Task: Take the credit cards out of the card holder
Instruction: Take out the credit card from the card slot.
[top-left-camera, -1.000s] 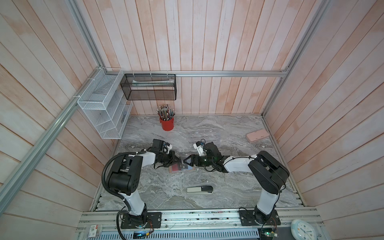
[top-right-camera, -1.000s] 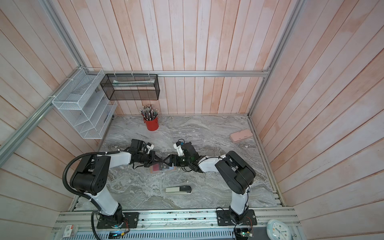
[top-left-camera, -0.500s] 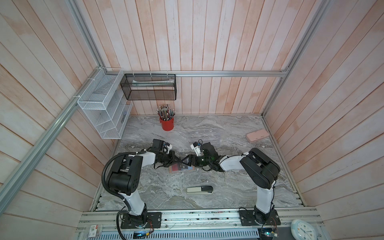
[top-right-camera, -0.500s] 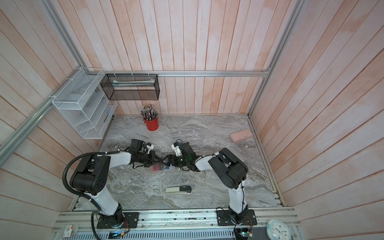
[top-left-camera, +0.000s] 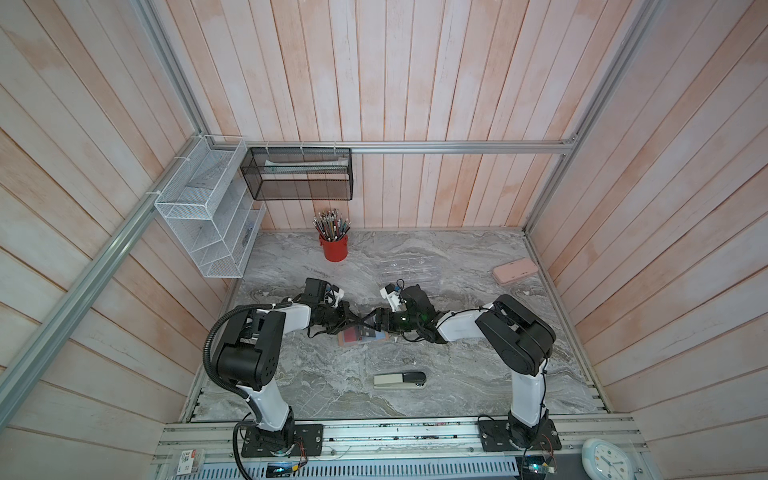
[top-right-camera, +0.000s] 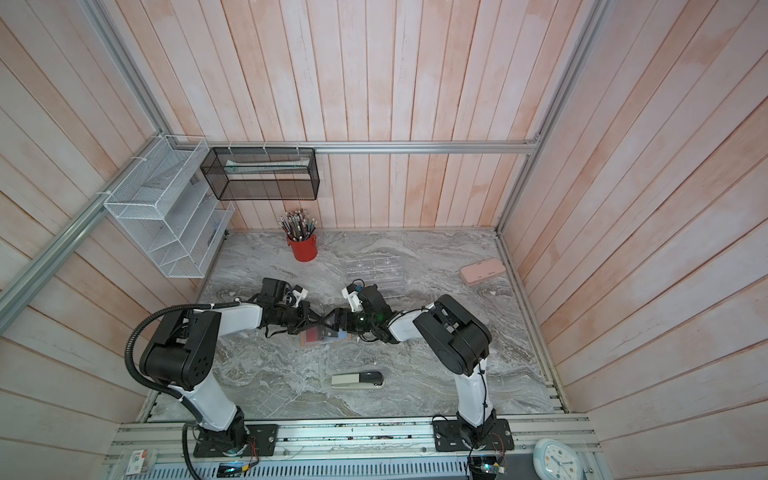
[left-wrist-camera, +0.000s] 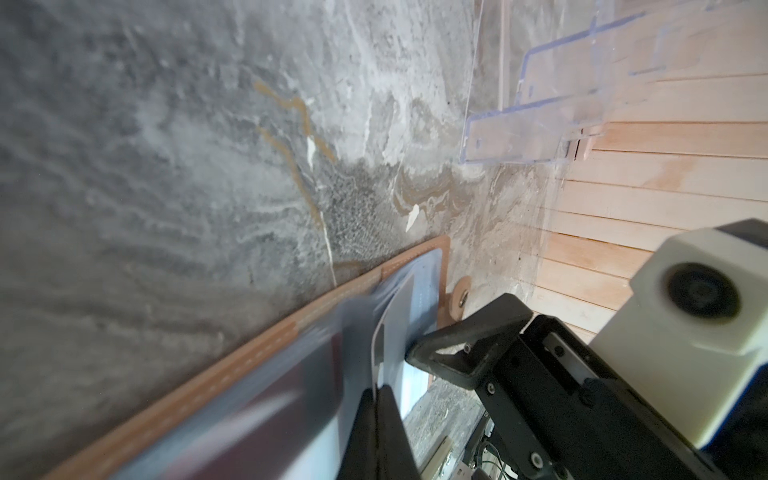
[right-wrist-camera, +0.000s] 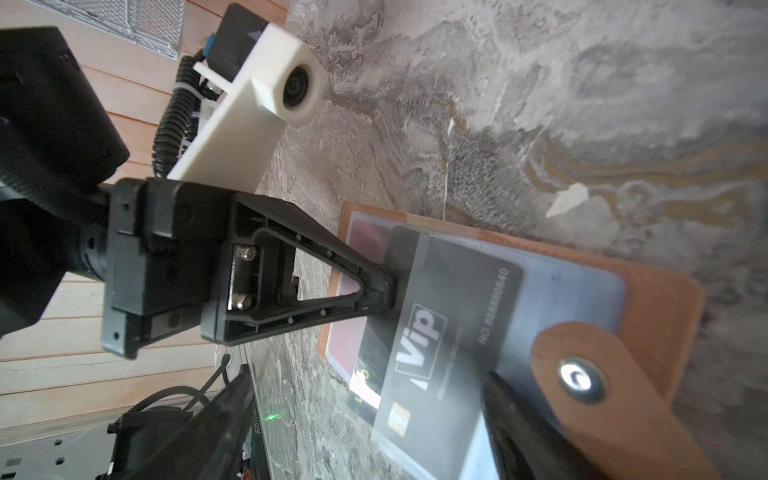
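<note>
- On the grey marbled tabletop (top-left-camera: 457, 374), the small tan leather-look card holder (top-left-camera: 361, 336) (top-right-camera: 324, 336) lies open between the two arms in both top views, where it lay a second ago.
- We see the left gripper (left-wrist-camera: 377, 392) with its jaws pinched together on the edge of a clear bluish plastic sleeve (left-wrist-camera: 397, 320), which curls up off the holder.
- That sleeve carries the black "VIP" credit card (right-wrist-camera: 449, 324). A red card (right-wrist-camera: 368, 239) shows under another sleeve, and we cannot make out a teal one.
- The right gripper (right-wrist-camera: 368, 374) has its jaws wide apart and holds nothing. One finger (left-wrist-camera: 457, 338) sits right at the sleeve's edge, beside the round-ended snap tab (right-wrist-camera: 582, 374); we cannot tell whether it touches.
- Over the last second the right arm's elbow has swung in toward the middle and its gripper has edged closer to the left one, so the tips now cross in both top views. The left arm has not moved.
- A black-and-grey stapler (top-left-camera: 399, 380) lies nearer the arm bases. A red cup of pencils (top-left-camera: 334, 249), a clear acrylic rack (top-left-camera: 409, 270) and a long pink case (top-left-camera: 514, 270) sit farther back, all unchanged.
</note>
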